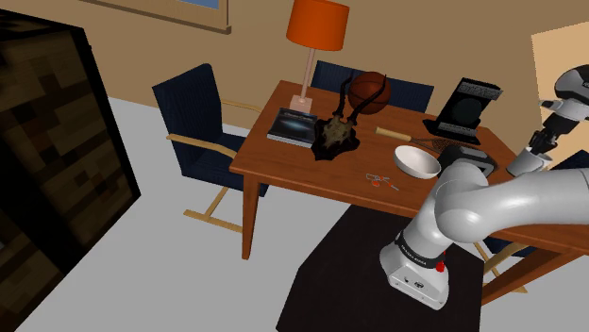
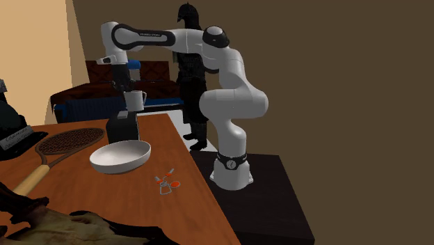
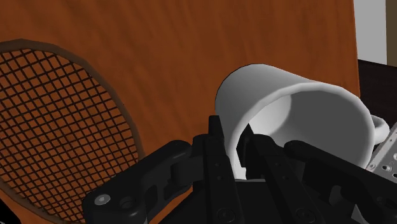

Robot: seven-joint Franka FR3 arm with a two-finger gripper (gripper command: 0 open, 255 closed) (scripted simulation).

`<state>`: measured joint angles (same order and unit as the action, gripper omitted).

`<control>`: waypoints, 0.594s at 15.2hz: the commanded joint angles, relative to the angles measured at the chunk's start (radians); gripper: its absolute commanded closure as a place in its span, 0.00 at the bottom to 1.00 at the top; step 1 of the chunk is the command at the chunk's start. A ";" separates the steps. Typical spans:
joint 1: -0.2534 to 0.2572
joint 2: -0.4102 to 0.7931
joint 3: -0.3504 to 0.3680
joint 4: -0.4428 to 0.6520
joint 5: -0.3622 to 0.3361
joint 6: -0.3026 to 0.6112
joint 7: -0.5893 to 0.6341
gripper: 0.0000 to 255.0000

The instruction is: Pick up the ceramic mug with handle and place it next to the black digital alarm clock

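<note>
The pincer [image 3: 236,149] is clamped on the white mug [image 3: 299,121]: one finger sits inside the mouth, the other outside, and the wall is pinched between them just under the rim. The mug hangs clear of the desk [image 2: 189,209], and in the second exterior view it hovers beyond the black alarm clock [image 2: 122,128].

As I see it, the mug is up and the job now is setting it down. It needs no carrying sideways first, since coming straight down from here would land it on the desk beside the clock. A bare patch of desk close beside the clock looks the safest spot. The white bowl [image 2: 119,156] and the racket [image 2: 68,141] lie below and off to one side of the pincer, so I would lower away from both. A rim pinch lets a mug swing, so I would go slowly, keep the wrist level, and open only once the base sits flat.

The mug's long axis runs in line with the pincer's fingers, close to upright, with the mouth towards the pincer and the base towards the desk. Its handle [image 3: 380,130] sticks out on the side opposite the gripped wall.
</note>
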<state>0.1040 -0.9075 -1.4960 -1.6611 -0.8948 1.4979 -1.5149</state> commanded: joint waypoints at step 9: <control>-0.019 -0.046 -0.049 -0.097 -0.052 0.091 0.031 1.00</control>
<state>0.0851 -0.9487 -1.5381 -1.7529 -0.9410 1.5810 -1.4847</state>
